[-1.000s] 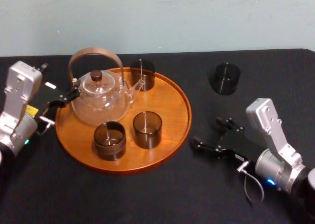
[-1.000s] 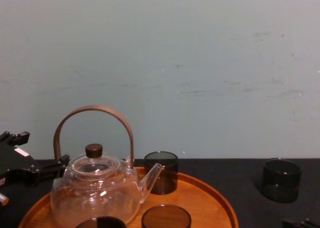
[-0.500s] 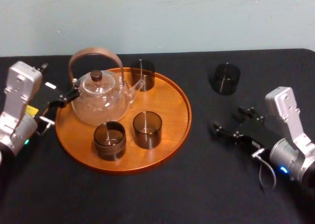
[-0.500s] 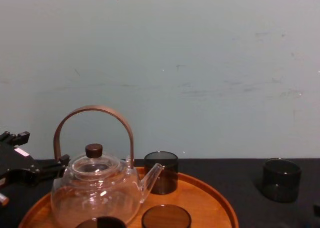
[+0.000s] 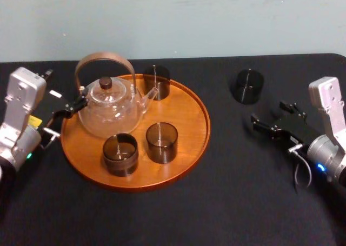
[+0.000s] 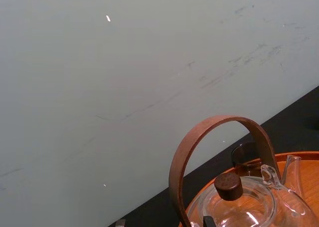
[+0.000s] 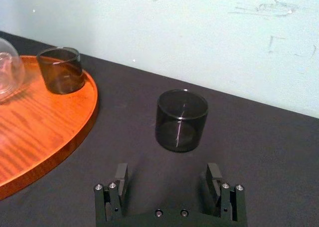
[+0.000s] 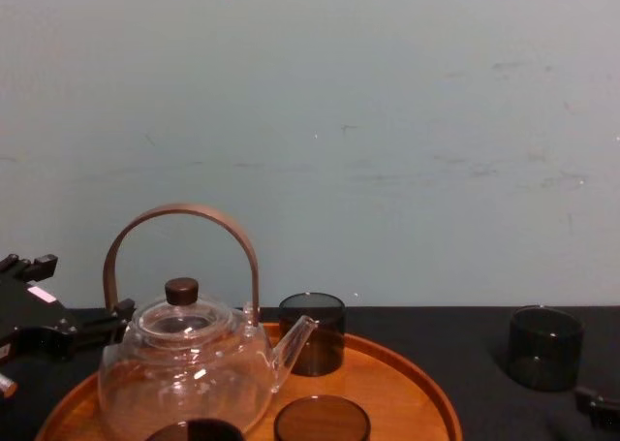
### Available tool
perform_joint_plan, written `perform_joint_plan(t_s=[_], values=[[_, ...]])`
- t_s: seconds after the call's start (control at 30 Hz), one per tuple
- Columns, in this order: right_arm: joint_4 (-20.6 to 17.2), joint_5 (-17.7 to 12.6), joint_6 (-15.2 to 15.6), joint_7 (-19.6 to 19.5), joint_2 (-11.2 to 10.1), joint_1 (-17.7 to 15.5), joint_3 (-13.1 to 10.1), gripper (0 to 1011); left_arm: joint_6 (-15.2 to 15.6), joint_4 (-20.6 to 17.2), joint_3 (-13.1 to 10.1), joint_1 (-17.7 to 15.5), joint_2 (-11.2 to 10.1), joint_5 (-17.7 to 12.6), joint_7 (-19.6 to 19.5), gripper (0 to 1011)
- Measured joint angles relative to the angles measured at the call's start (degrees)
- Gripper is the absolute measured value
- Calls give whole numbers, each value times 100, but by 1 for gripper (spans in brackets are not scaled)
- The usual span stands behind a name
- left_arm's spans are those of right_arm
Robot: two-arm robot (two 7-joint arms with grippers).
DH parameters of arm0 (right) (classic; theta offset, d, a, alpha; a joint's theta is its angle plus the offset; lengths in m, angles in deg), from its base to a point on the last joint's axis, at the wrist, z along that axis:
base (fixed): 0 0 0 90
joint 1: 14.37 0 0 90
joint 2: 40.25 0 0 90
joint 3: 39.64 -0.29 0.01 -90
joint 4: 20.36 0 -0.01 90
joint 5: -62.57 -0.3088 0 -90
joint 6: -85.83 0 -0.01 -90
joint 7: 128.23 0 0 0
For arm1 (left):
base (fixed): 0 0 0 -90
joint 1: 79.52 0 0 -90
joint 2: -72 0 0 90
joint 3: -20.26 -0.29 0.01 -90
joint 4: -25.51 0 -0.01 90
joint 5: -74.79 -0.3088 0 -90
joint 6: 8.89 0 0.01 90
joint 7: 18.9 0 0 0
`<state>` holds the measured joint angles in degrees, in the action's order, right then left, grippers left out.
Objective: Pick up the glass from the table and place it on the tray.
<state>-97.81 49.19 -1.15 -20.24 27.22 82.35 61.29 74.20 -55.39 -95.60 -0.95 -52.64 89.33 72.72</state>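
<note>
Right gripper (image 5: 268,114), fingers spread, is hovering near the smoked glass (image 5: 248,86) at upper right; left gripper (image 5: 64,108) is idling at frame left.

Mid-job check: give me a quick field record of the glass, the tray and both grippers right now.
target glass: upright on the table, apart from the tray
tray: holds a teapot and three other glasses
right gripper: jaws open, short of the target glass, not touching
left gripper: parked beside the tray's left edge
placement: not yet done
</note>
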Motion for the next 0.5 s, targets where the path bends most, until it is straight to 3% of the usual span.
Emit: perform_joint_plan(t_s=[0.5], values=[[694,4,133,108,215,654,94,1002,0,0,0,0,0,0,0,1010]])
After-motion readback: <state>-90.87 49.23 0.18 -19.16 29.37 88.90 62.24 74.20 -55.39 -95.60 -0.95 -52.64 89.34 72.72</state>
